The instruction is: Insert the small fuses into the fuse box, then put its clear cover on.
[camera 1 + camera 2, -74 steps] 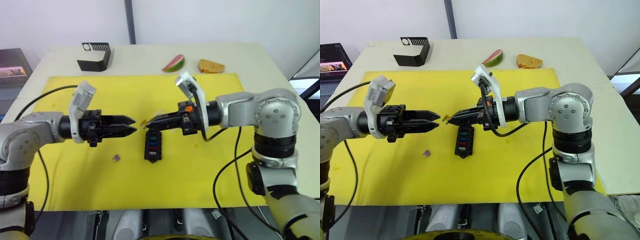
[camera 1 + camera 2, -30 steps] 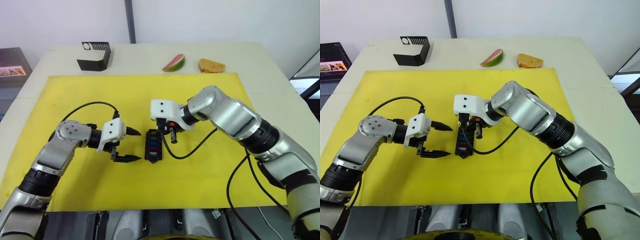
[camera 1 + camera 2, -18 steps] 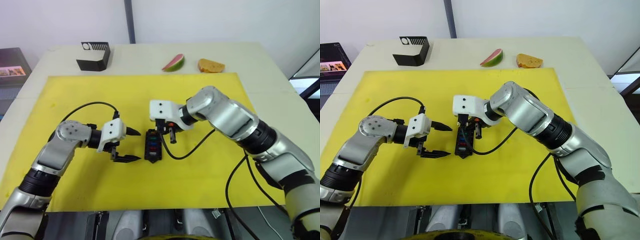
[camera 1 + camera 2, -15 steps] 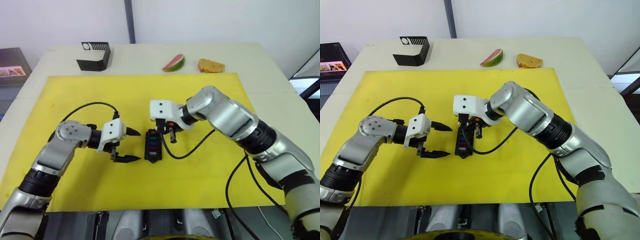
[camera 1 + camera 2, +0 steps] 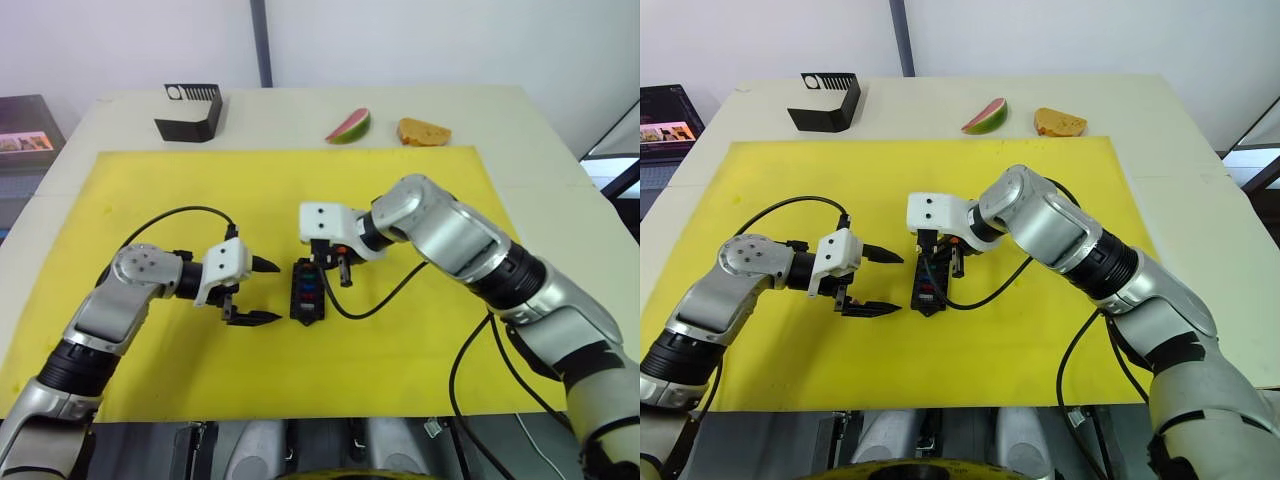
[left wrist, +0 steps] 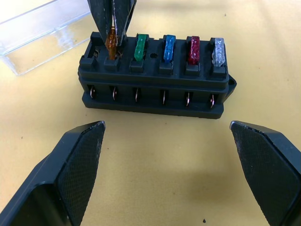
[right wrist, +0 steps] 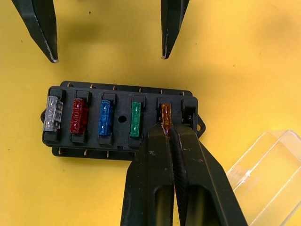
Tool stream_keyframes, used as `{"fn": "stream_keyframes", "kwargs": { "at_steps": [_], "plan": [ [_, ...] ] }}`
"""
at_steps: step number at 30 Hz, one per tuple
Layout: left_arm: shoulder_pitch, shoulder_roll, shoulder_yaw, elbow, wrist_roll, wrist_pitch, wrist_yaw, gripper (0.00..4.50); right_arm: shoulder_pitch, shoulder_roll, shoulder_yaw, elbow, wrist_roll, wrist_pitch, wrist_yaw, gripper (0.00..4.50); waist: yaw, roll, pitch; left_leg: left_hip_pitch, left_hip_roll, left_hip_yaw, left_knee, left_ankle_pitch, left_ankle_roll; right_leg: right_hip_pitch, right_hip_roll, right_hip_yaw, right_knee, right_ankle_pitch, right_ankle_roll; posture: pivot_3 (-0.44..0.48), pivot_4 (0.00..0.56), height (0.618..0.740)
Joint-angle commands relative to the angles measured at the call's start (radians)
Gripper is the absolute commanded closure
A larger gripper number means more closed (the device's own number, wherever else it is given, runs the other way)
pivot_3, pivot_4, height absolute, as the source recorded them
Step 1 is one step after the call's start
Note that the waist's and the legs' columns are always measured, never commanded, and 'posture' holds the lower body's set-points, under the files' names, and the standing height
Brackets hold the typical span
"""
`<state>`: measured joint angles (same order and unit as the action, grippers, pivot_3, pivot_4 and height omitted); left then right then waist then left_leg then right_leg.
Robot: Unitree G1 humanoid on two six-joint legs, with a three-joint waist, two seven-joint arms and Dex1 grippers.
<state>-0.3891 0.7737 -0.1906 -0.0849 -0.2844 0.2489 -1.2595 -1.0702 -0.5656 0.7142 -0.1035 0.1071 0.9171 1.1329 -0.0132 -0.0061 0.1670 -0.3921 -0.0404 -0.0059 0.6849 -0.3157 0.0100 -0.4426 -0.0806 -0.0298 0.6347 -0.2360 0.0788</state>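
Observation:
The black fuse box (image 7: 122, 120) lies mid-mat on the yellow mat (image 5: 150, 190), also seen as the fuse box (image 5: 305, 293). One row holds a grey fuse (image 7: 51, 113), a red fuse (image 7: 77, 115), a blue fuse (image 7: 104, 117) and a green fuse (image 7: 135, 119). My right gripper (image 7: 167, 130) is shut on an orange fuse (image 7: 165, 112), which stands in the slot next to the empty end one. The clear cover (image 7: 268, 169) lies on the mat just beyond that end of the box. My left gripper (image 5: 272, 291) is wide open beside the box, both fingers just short of it, touching nothing.
A larger black slotted stand (image 5: 190, 110) sits at the table's far left. A watermelon slice (image 5: 348, 126) and a piece of bread (image 5: 422, 131) lie beyond the mat's far edge. A dark device (image 5: 20, 125) sits off the table's left side.
Since 2.5 s ago both grippers came down to the box. The right one brought the orange fuse to the slot next to the empty end one and the left one opened wide. Hardly anything moved in the last second.

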Motion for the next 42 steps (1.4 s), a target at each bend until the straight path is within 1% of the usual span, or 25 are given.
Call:
{"fn": "stream_keyframes", "kwargs": {
  "at_steps": [1,14,17,18,26,31,35,38,40,42],
  "plan": [
    [-0.006,0.002,0.025,-0.029,-0.007,-0.008,0.004,0.04,-0.011,-0.001,0.05,0.018,-0.04,0.004,0.025,4.5,0.0,0.0,0.0,0.0,0.0,0.0,0.0,0.0,0.0,0.0,0.0,0.0,0.0,0.0,0.0,0.0,0.15,0.74],
    [-0.001,0.001,0.024,-0.041,-0.007,-0.002,0.014,0.04,-0.029,0.022,0.047,0.02,-0.069,0.015,0.06,4.5,0.0,0.0,0.0,0.001,0.0,0.0,0.0,0.0,0.0,0.001,0.0,0.0,0.001,0.0,0.0,0.0,0.15,0.74],
    [-0.002,0.002,0.022,-0.041,-0.006,-0.003,0.015,0.0,-0.031,0.027,0.037,0.014,-0.068,0.017,0.065,3.53,0.0,0.0,0.0,0.001,0.0,0.0,0.0,0.0,0.0,0.001,0.0,0.0,0.001,0.0,0.0,0.0,0.15,0.74],
    [-0.003,0.002,0.021,-0.041,-0.006,-0.002,0.015,0.0,-0.034,0.03,0.031,0.012,-0.065,0.021,0.066,3.09,0.0,0.0,0.0,0.001,0.0,0.0,0.0,0.0,0.0,0.001,0.0,0.0,0.001,0.0,0.0,0.0,0.15,0.74],
    [-0.005,0.004,0.019,-0.039,-0.004,-0.008,0.011,0.0,-0.046,0.033,-0.004,0.0,-0.057,0.036,0.065,3.09,0.0,0.0,0.0,0.001,0.0,0.0,0.0,0.0,0.0,0.0,0.0,0.0,0.001,0.0,0.0,0.0,0.15,0.74],
    [-0.011,0.002,0.018,-0.033,-0.003,-0.01,0.01,0.0,-0.067,0.019,-0.048,-0.009,-0.036,0.038,0.079,3.09,0.0,0.0,0.0,0.001,0.0,0.0,0.0,0.0,0.0,0.0,0.0,0.0,0.001,0.0,0.0,0.0,0.15,0.74],
    [-0.012,0.002,0.02,-0.028,-0.002,-0.012,0.01,0.0,-0.085,0.0,-0.118,-0.022,0.007,0.039,0.104,3.09,0.0,0.0,0.0,0.001,0.0,0.0,0.0,0.0,0.0,0.0,0.0,0.0,0.001,0.0,0.0,0.0,0.15,0.74],
    [-0.011,0.004,0.023,-0.027,-0.003,-0.012,0.011,0.0,-0.072,0.0,-0.208,-0.055,0.082,0.04,0.123,3.09,0.0,0.0,0.0,0.001,0.0,0.0,0.0,0.0,0.0,0.0,0.0,0.0,0.001,0.0,0.0,0.0,0.15,0.74],
    [-0.008,0.006,0.027,-0.03,-0.008,0.002,0.014,0.0,0.01,0.002,-0.308,-0.124,0.134,-0.091,0.114,3.09,0.001,0.0,0.0,0.001,0.0,0.0,0.0,0.0,0.0,0.0,0.0,0.0,0.001,0.0,0.0,0.0,0.15,0.74],
    [-0.005,0.004,0.034,-0.036,-0.017,0.014,0.022,0.0,0.098,0.003,-0.358,-0.147,0.139,-0.207,0.083,3.09,0.003,0.0,-0.001,0.001,0.0,0.0,0.0,0.0,0.0,0.0,0.0,0.0,0.0,0.0,0.0,0.0,0.15,0.74]
  ]
}}
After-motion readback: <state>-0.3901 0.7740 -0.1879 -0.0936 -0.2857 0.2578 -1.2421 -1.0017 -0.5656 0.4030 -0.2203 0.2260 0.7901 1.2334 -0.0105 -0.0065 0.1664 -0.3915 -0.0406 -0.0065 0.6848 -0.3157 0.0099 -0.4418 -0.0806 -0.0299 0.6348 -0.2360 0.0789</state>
